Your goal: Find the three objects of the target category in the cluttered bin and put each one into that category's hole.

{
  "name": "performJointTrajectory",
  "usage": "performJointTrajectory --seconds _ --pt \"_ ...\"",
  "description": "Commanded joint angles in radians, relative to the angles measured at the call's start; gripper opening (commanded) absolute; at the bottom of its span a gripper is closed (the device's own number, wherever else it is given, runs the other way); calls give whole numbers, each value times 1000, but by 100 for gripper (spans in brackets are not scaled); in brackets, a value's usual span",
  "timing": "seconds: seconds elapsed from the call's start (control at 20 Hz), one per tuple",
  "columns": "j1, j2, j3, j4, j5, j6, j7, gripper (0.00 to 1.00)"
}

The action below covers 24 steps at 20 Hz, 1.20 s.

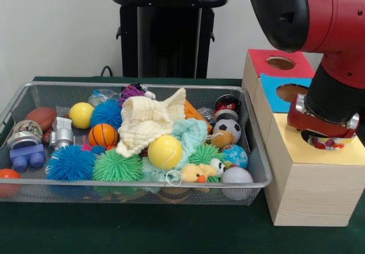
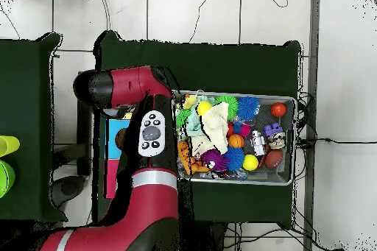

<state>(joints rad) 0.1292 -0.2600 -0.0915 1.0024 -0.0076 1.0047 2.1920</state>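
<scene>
- red and black arm [image 1: 319, 20] comes down on the right, its wrist end sitting over the yellow-topped wooden box [image 1: 316, 180]
- gripper [image 1: 323, 134] right above the hole in the yellow lid; something small and multicoloured shows under it at the hole, but i can't tell if the gripper has it or how it's set
- box row: pale woodgrain sides, flat coloured tops, yellow nearest, blue top [image 1: 285, 91] behind it, red top [image 1: 279, 63] furthest, each with a round hole
- wire mesh bin [image 1: 23, 94], silver, rectangular, sits just left of the boxes on dark green cloth [image 1: 171, 231]
- bin is packed: cream waffle-knit cloth [image 1: 149, 123] draped across the middle, crumpled
- smooth yellow ball [image 1: 165, 152] in front of the cloth, smaller yellow ball [image 1: 81, 115] back left
- spiky rubber balls: blue one [image 1: 71, 162] front left, green one [image 1: 117, 165] beside it, another blue [image 1: 106, 113] further back
- mini basketball [image 1: 103, 134], orange with black lines, between the spiky blues
- soccer ball [image 1: 227, 129] black and white, right side; white baseball [image 1: 236, 176] front right corner
- brown football [image 1: 40, 117] far left, glossy
- yellow rubber duck [image 1: 195, 174] at front rim
- silver plastic toy [image 1: 61, 133] left, blue chunky toy [image 1: 26, 156] near it
- overhead view: arm covers the boxes, just parts of the blue and red tops show beside the bin [image 2: 289, 178]
</scene>
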Motion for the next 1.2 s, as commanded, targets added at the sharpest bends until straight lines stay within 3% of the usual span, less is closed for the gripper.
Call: performJointTrajectory --seconds 0.05,0.25,0.5,0.8,1.2 --pt "-25 149 143 -110 14 193 -56 0" --pt "-24 159 137 -141 -14 164 -68 0" --pt "-32 137 114 -108 -49 93 -93 0" --pt "-27 101 95 -79 -120 -84 -129 0" --pt "-23 71 90 -37 -152 -101 -117 0"
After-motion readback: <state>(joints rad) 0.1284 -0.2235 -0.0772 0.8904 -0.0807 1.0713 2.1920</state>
